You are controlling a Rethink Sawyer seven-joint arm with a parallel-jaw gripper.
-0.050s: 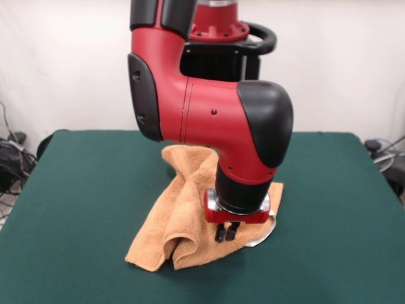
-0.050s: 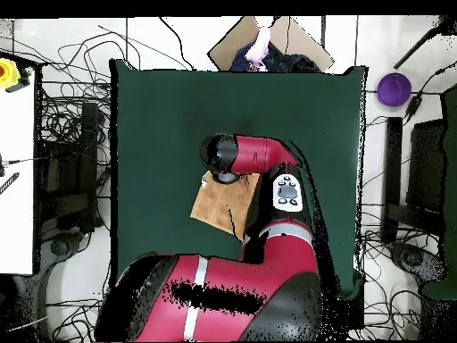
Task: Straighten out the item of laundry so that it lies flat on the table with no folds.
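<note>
The towel (image 1: 190, 215) lies mid-table (image 1: 76, 209), still rumpled with lengthwise folds, directly under the gripper (image 1: 226, 233), whose fingers sit nearly together, apparently grasping nothing; flattening remains undone

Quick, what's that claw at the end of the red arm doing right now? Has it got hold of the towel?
Gripper: fingers close together, just above the rumpled towel; whether they pinch any cloth cannot be told.

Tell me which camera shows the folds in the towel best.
The front view: the towel shows raised ridges running toward the camera and a doubled-over near edge beside the pincer. Overhead, the towel is only a flat tan patch, partly under the arm.
</note>
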